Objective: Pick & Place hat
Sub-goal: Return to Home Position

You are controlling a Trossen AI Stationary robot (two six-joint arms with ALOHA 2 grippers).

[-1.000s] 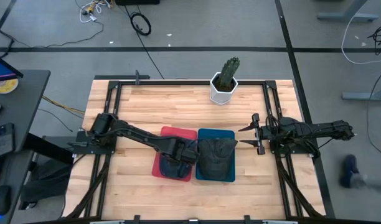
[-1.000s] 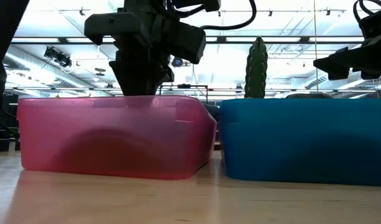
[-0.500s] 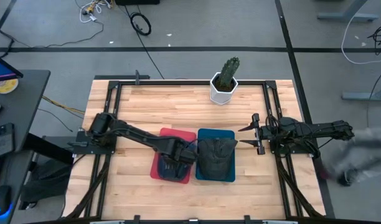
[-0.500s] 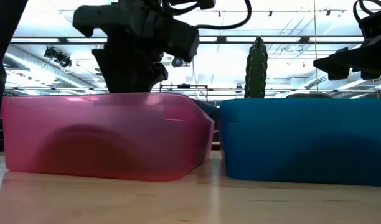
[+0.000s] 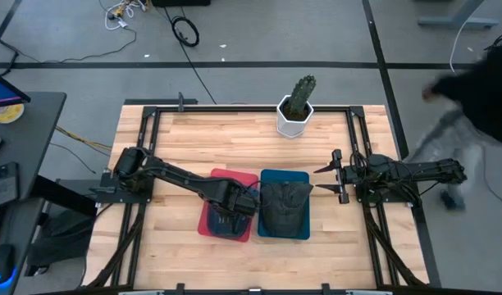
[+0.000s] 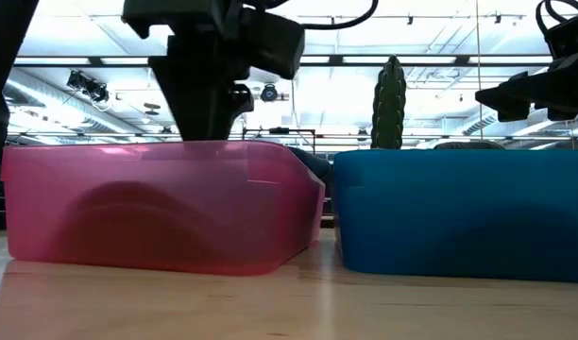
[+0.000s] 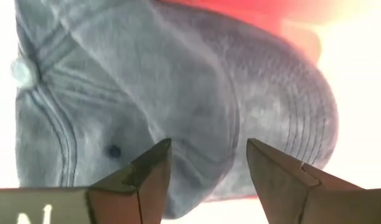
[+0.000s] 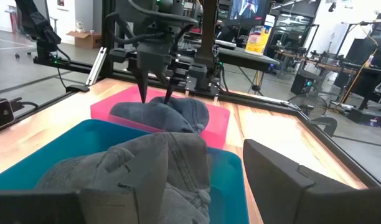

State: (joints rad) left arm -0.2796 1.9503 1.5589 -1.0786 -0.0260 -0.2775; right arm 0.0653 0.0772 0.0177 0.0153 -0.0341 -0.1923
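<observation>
Over the table, in the high view, my left gripper [image 5: 233, 221] hangs inside the rim of the red plastic bin [image 5: 208, 223] and covers most of what lies in it. The black cloth cap [image 5: 284, 206] fills the blue plastic bin [image 5: 271, 174] just beside. The right gripper [image 5: 329, 176] sits parked well apart near the table's right edge, fingers spread and empty, and a blurred person [image 5: 472, 78] shows beyond that corner. From table height the red bin's cloudy wall gives me only a dark hump and hides the left fingertips, so I cannot tell whether they touch cloth. From the left wrist, the faded blue cloth cap [image 7: 178, 93] lies straight ahead of the fingers [image 7: 154, 168], which stand apart with nothing held; its crown-to-brim length runs across their gap. I judge the way home is straight up, away from the cap. From the right wrist, the left tips stand at the cap's crown, but contact is too fine to make out.
</observation>
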